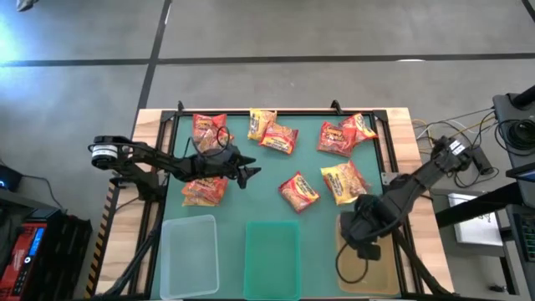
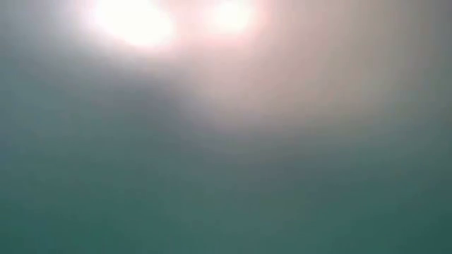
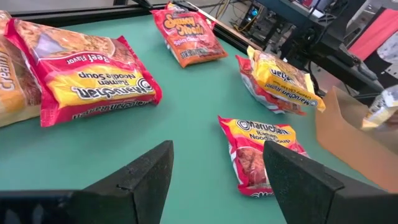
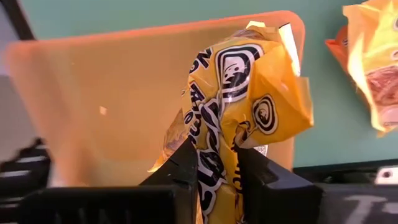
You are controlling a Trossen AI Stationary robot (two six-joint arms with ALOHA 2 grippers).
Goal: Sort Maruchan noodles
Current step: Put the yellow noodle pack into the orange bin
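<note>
Counter (image 1: 318,167), green-topped, carries scattered Maruchan noodles (image 1: 298,191) and three bins. The right wrist view shows the right gripper (image 4: 216,163), fingers clamped on a crumpled yellow packet (image 4: 249,87) above the orange bin (image 4: 112,93). The left gripper (image 1: 251,173) hovers mid-counter, fingers spread, empty.

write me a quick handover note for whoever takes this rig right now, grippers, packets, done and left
Right gripper: shut on a yellow packet, held over the orange bin at the table's near right.
Left gripper: open, empty, low over the green mat, left of centre.
Packets: the other packets lie loose on the mat.
Done: clear bin and green bin show nothing inside.
Left: drop the yellow packet, then sort the rest.
</note>
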